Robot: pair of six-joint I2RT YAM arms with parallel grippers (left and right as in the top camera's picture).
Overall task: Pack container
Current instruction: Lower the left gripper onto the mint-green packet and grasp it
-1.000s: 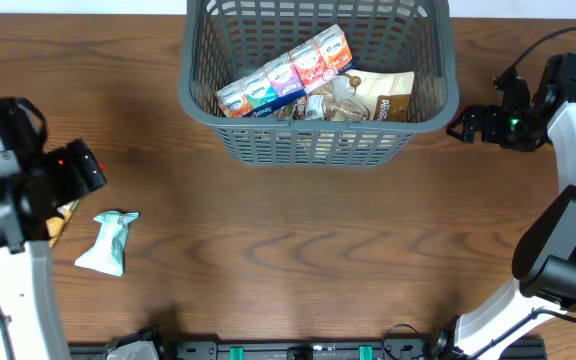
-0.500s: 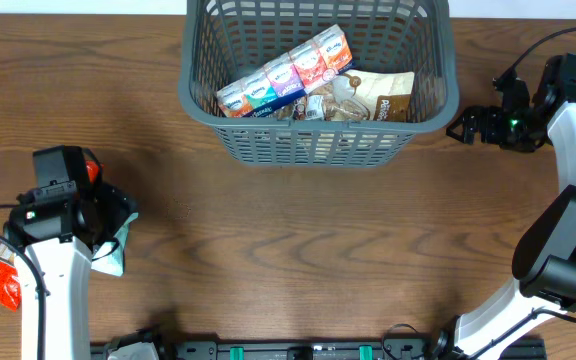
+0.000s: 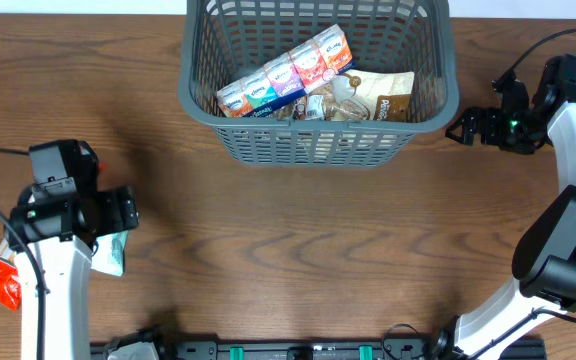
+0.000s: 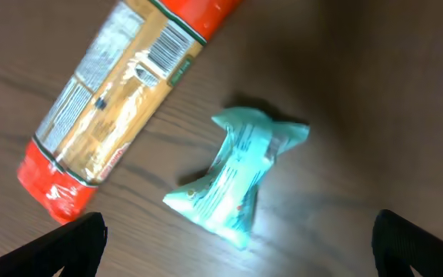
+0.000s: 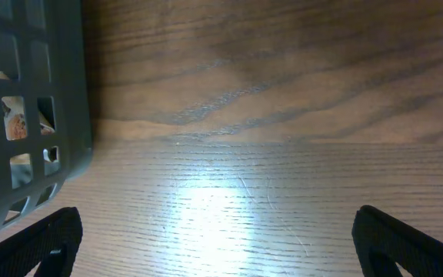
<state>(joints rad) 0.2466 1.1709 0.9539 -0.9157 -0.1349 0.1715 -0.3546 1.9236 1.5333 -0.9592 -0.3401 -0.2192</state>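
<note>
The dark grey-blue lattice basket [image 3: 313,140] stands at the back centre and holds several snack packs, among them a row of small cartons [image 3: 288,75] and a beige pouch [image 3: 383,98]. My left gripper [image 3: 118,212] is open and empty above a mint green snack pack [image 3: 109,256], which also shows in the left wrist view [image 4: 241,181] between the spread fingers [image 4: 237,246]. A red and gold pack [image 4: 114,100] lies beside it, at the far left of the overhead view [image 3: 2,282]. My right gripper [image 3: 458,128] is open and empty just right of the basket [image 5: 29,100], its fingers [image 5: 221,246] over bare wood.
The brown wooden table [image 3: 318,250] stretches between the basket and the front edge. The right arm's base [image 3: 558,260] stands at the front right. A black rail [image 3: 288,350] runs along the front edge.
My left arm has swung in from the far left over the mint pack, partly covering it. The red pack now shows at the left edge. The right arm has not moved.
</note>
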